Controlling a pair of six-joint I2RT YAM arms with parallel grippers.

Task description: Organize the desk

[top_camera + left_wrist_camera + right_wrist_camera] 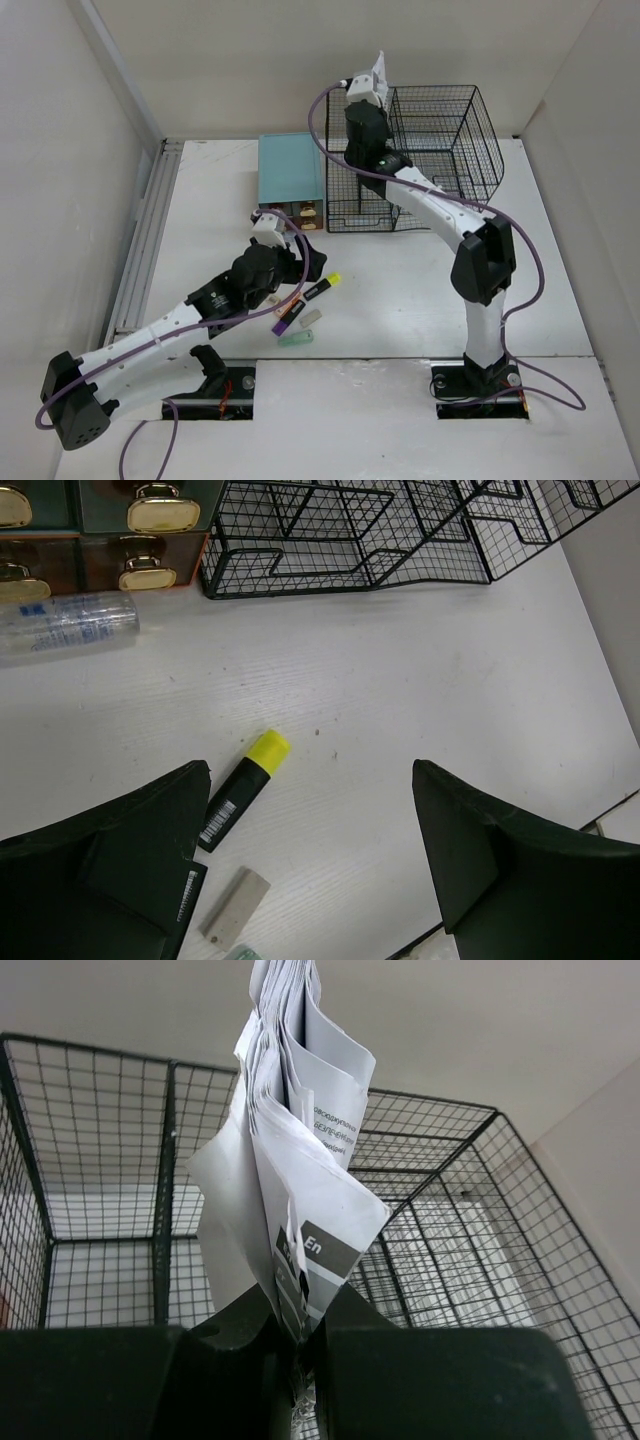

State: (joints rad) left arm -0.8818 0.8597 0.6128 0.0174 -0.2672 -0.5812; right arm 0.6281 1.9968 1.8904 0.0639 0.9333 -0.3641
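Note:
The white desk holds loose stationery near its front. My left gripper is open and empty, well above the desk; in the left wrist view a black highlighter with a yellow cap lies beside its left finger and a pale eraser just below. The highlighter also shows in the top view. My right gripper is shut on a folded white paper leaflet, held upright above the black wire-mesh rack. The right wrist view shows the jaws pinching its lower edge.
A teal-topped drawer box stands left of the rack; its brass handles show. A clear tube lies before it. A purple marker and a pale green item lie near the front. A ribbed rail runs along the left.

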